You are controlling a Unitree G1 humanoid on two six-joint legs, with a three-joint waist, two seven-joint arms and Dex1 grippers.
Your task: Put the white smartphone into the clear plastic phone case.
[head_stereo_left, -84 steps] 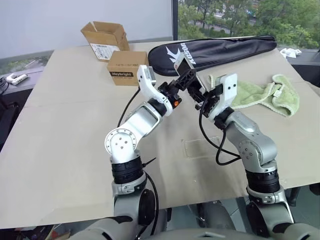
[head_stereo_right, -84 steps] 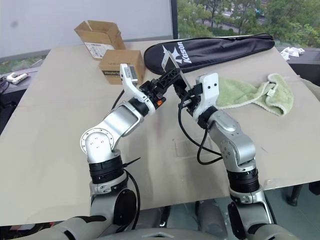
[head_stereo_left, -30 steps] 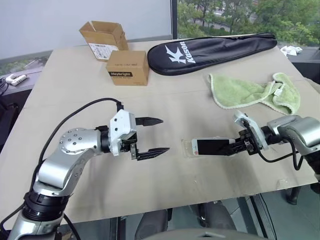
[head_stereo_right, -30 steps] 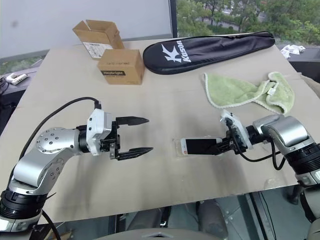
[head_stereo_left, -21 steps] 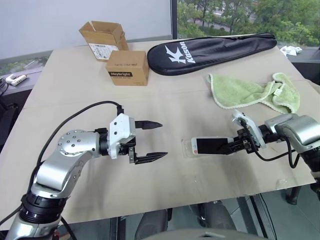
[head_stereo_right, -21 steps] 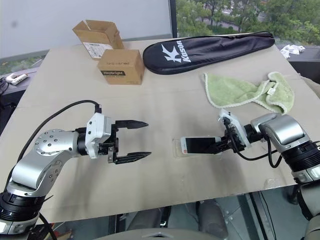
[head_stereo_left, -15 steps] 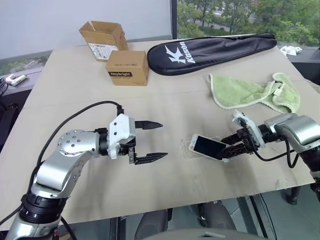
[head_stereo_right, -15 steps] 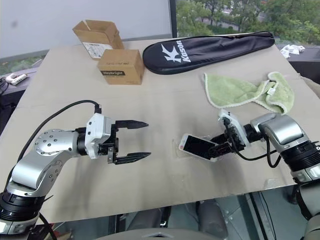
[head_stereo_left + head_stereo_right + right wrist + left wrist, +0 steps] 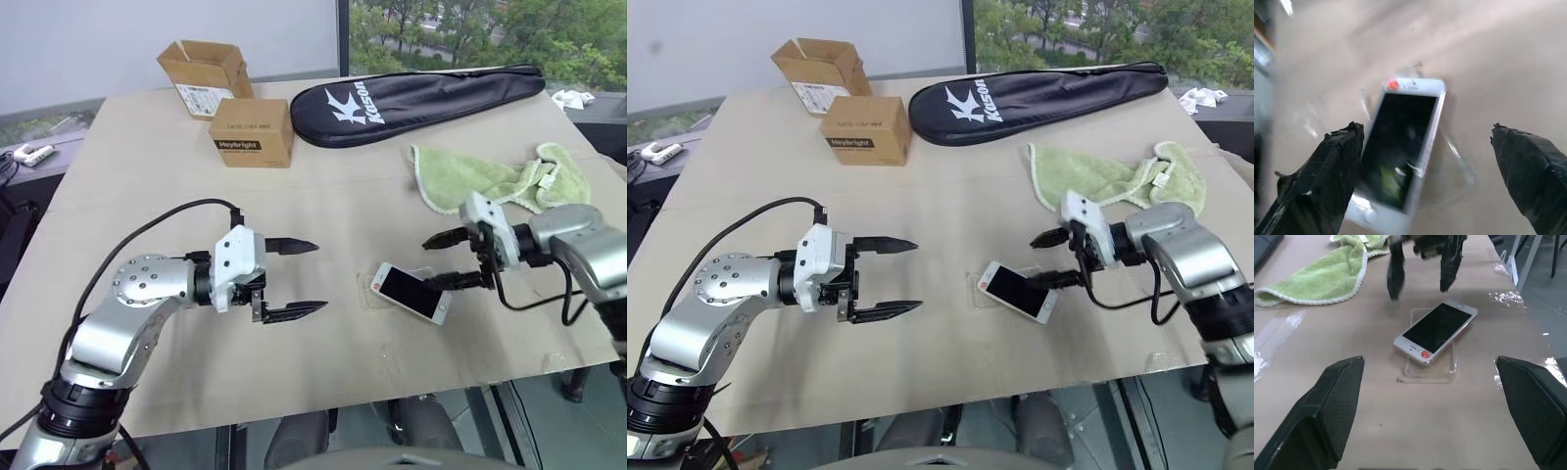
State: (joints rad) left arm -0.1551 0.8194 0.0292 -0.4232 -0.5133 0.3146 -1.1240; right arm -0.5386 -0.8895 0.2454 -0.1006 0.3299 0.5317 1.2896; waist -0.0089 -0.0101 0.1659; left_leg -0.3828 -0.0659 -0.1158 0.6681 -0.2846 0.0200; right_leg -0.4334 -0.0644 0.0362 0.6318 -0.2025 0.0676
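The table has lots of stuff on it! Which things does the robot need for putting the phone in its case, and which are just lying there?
For the job:
white smartphone
clear plastic phone case, under the phone

Just lying about:
green towel
black racket bag
closed cardboard box
open cardboard box

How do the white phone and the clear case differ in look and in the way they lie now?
The phone is opaque, white-framed with a black screen; the case is transparent and hard to see. The case lies flat on the table; the phone lies askew across it, one end sticking out past the case's edge. Both are flat rectangles with rounded corners.
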